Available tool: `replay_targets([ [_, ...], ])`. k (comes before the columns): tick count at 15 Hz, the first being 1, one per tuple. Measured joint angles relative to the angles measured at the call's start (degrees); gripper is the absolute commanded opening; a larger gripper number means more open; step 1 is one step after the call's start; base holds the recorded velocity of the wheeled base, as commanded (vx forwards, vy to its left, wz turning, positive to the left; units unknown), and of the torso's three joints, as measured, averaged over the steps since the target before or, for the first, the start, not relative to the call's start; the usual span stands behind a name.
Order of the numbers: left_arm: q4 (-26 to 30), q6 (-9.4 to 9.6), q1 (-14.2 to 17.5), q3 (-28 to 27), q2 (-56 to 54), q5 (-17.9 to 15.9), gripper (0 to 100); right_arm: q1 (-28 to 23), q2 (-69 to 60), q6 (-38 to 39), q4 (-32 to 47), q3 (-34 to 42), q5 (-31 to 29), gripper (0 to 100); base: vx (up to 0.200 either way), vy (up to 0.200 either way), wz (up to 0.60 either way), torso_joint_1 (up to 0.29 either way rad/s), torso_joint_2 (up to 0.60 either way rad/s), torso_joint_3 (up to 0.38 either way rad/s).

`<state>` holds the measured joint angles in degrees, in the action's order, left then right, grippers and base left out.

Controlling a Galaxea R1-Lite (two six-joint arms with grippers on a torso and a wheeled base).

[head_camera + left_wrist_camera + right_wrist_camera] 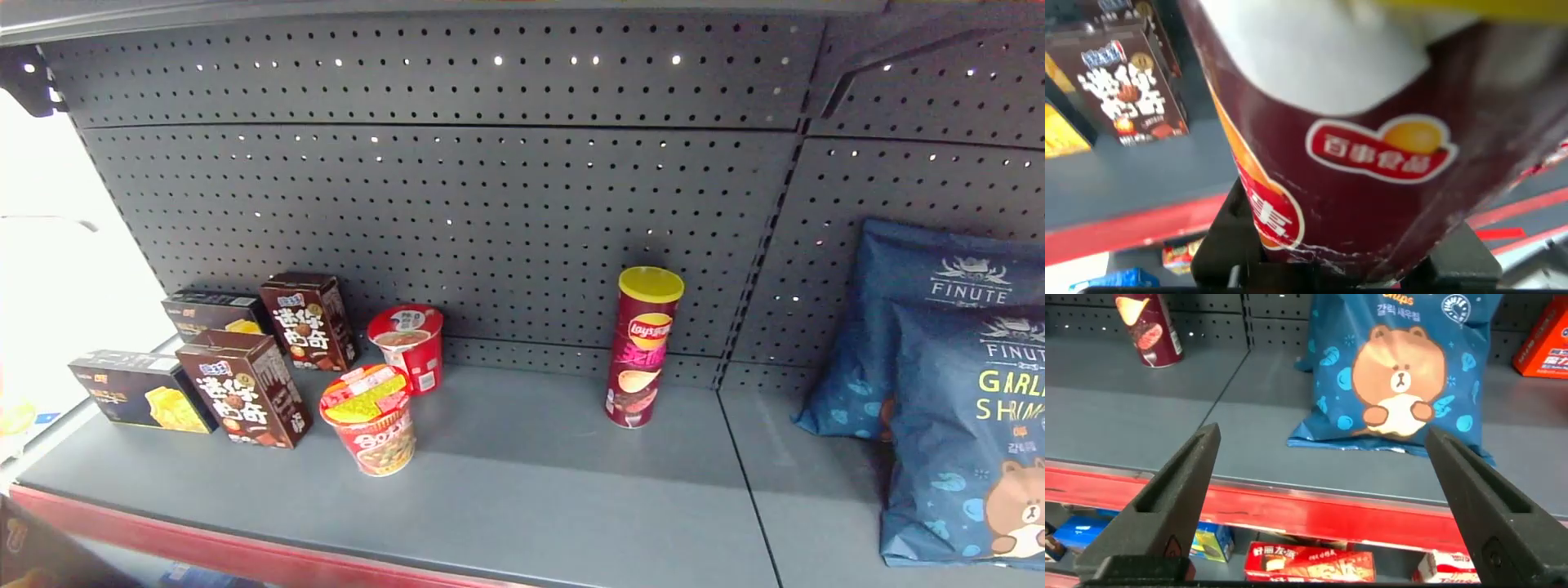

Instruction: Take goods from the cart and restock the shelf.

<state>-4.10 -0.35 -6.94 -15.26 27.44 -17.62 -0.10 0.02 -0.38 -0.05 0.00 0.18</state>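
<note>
Chip canister [1372,147] gripped in the left tool [1347,273], dark fingers clenched on either side of the maroon tube, close up against the wrist; hard to tell whether upright or tilted. Beyond that tool: grey shelf [1167,180] board behind a red front lip, and a chocolate biscuit box [1127,82] standing past the lip. Judged step: carrying, with the goods out of the cart and the placing not yet done.

Seen from the head: matching canister [643,359] with a yellow lid, upright on the shelf, bare board on both sides of it, cup noodles [371,420] and the boxes well apart from it.

Right tool [1327,514] released, fingers spread wide, grasping nothing. Ahead of it a blue snack bag [1396,376] with a bear print, and farther off the same upright canister.

Next, probably: lift over the red lip, bring the tube upright, set down just beside the matching canister, base flat on the board before letting go. Needed too: enough clearance not to tip the standing one
</note>
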Motion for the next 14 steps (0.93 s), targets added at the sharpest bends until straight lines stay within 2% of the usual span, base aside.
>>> replay_targets([
  [3, 4.4, -0.18, -0.3, -0.1, -4.6, 0.0, 0, 0.0, 0.0, 0.0, 0.0, 0.0, 0.0, 100, 0.0, 0.0, -0.6, -0.009, 0.0, 0.002],
  [13, 5.6, -0.3, -0.3, 0.3, -9.1, 0.2, 0, 0.0, 0.0, 0.0, 0.0, 0.0, 0.0, 100, 0.0, 0.0, 0.0, 0.0, 0.0, 0.0],
  [14, 5.6, -0.3, -0.2, 0.5, -9.2, 0.2, 0, 0.0, 0.0, -0.1, 0.0, 0.0, 0.0, 100, 0.0, 0.0, 0.6, 0.002, -0.01, -0.002],
])
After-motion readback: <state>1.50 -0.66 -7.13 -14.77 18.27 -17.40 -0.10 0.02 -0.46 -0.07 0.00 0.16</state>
